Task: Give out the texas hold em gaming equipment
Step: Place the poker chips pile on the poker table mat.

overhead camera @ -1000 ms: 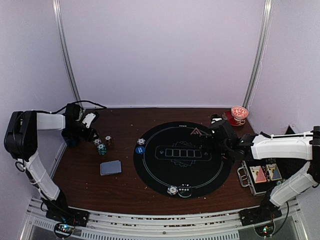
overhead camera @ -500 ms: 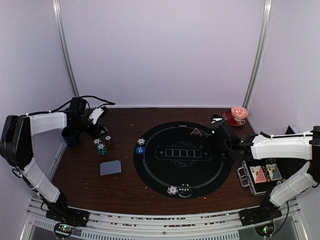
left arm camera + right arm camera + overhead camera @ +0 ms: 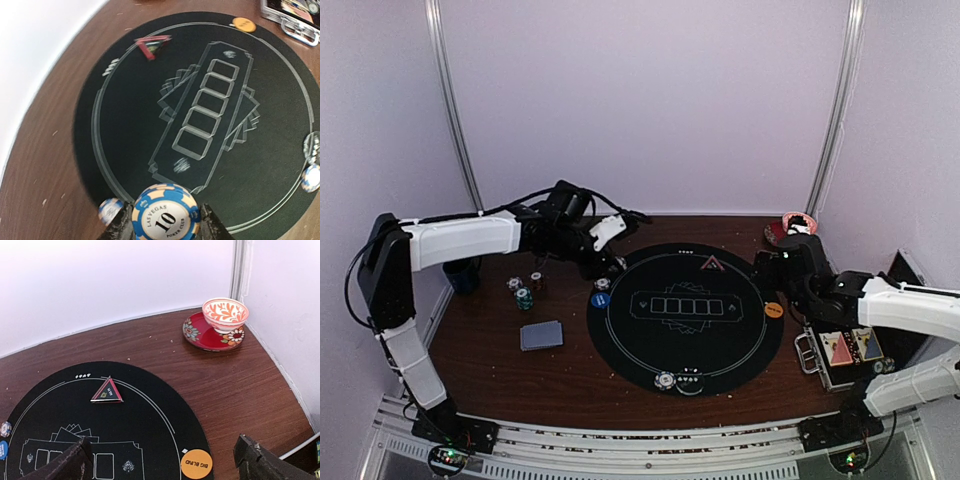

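The left gripper [image 3: 166, 225] is clenched on a blue chip [image 3: 166, 216], which stands upright between its fingers [image 3: 121, 227], face to the camera. Just left of those fingers a second chip [image 3: 110, 210] lies at the rim of the mat [image 3: 125, 125]. Farther ahead sits the triangle [image 3: 150, 46], and beyond it the orange disc [image 3: 243, 24]. The right gripper [image 3: 162, 465] stands wide, grasping nothing — the disc lies flat between its fingers, nearer the right one. Far ahead, the cup [image 3: 225, 312] rests on its saucer [image 3: 197, 335].
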### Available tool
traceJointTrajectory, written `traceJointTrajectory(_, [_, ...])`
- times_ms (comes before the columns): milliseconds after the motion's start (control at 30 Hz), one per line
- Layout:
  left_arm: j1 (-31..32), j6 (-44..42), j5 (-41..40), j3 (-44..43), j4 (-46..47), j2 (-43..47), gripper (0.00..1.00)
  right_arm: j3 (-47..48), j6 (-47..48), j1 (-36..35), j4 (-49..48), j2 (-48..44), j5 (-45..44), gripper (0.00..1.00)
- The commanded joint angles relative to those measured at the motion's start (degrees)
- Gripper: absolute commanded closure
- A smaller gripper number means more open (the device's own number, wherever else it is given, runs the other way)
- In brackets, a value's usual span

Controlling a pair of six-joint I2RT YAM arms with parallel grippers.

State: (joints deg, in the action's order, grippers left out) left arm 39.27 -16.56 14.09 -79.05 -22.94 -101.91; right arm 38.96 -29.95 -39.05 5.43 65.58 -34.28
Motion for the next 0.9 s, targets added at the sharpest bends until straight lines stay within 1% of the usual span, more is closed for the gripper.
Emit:
traceJointTrajectory(0, [7.76, 1.35, -2.39, -8.27, -3.11, -6.34, 0.68, -2.14, -2.97, 1.63, 0.23, -4.28, -4.84, 0.0])
traceJointTrajectory(200, [15.36, 1.2, -4.21, -19.28, -5.02, -15.33, 0.68, -3.85, -3.94, 3.08, 0.25, -8.95, -6.19, 0.0])
traceJointTrajectory(433, [20.2, 1.47, -4.47, -29.27, -8.26, -25.84, 0.68, -4.55, -4.21, 3.49, -0.07, -10.6, -6.24, 0.0])
traceJointTrajectory(633, [20.94, 2.16, -3.95, -31.41, -8.23, -30.64, 0.68, -4.78, -3.92, 3.52, -0.75, -10.67, -5.29, 0.0])
traceJointTrajectory(867, [21.03, 2.28, -4.56, -29.72, -6.24, -32.6, 0.68, -4.72, -3.72, 3.63, -1.04, -10.27, -4.83, 0.0])
